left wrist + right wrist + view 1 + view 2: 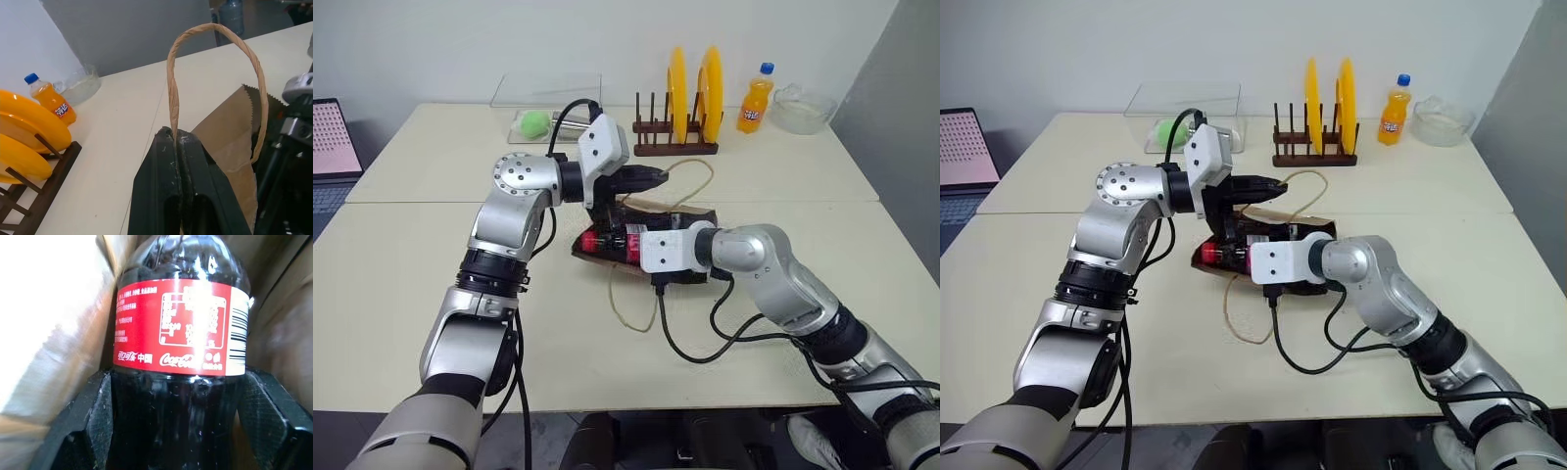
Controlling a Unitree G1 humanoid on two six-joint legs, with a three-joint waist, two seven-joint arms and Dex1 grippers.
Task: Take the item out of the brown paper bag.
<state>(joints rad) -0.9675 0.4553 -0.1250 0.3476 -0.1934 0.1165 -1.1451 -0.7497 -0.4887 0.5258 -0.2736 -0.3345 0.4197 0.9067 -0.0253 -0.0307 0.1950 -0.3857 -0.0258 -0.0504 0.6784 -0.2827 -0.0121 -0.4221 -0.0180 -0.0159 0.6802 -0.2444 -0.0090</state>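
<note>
The right gripper point(176, 431) clamps the cola bottle point(178, 328) inside the brown paper bag point(690, 217), which lies at table centre. At 12 o'clock from it, the left gripper point(177, 142) is closed on a cord handle point(195, 36).

Matt, creased brown paper bag point(234, 142) with twisted paper cord handle point(172, 93); glossy clear-plastic cola bottle point(178, 328) with smooth printed label; scuffed black pads point(168, 166); dark wooden rack point(674, 145) at 12 o'clock; matt bench point(431, 294).

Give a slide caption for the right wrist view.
Right claw closed around cola bottle inside paper bag.
</note>
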